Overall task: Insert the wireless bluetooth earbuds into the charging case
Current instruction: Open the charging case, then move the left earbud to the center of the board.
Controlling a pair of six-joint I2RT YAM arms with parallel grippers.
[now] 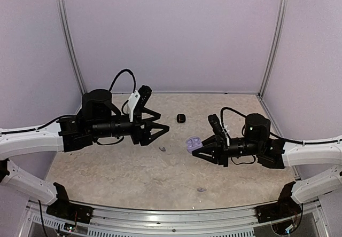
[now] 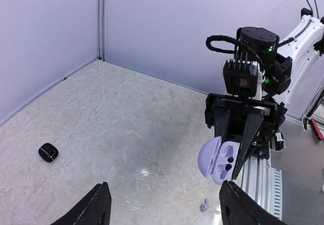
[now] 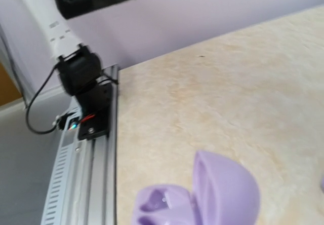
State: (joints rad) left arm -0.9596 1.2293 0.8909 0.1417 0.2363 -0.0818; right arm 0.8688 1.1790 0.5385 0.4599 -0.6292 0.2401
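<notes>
Beige marbled table (image 1: 107, 167) bearing a black case (image 1: 181, 118), a lavender earbud (image 1: 162, 148), a second lavender earbud (image 1: 201, 189)

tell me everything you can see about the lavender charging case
The charging case is a small rounded clamshell of what looks like smooth pale lavender plastic. Its lid stands hinged open, showing two moulded wells with dark spots inside; both look empty. The right gripper is shut on its base, with a black finger on either side, and nothing else touches it. It seems to be held clear of the table, right of centre, with its open side facing left across the table.
</notes>
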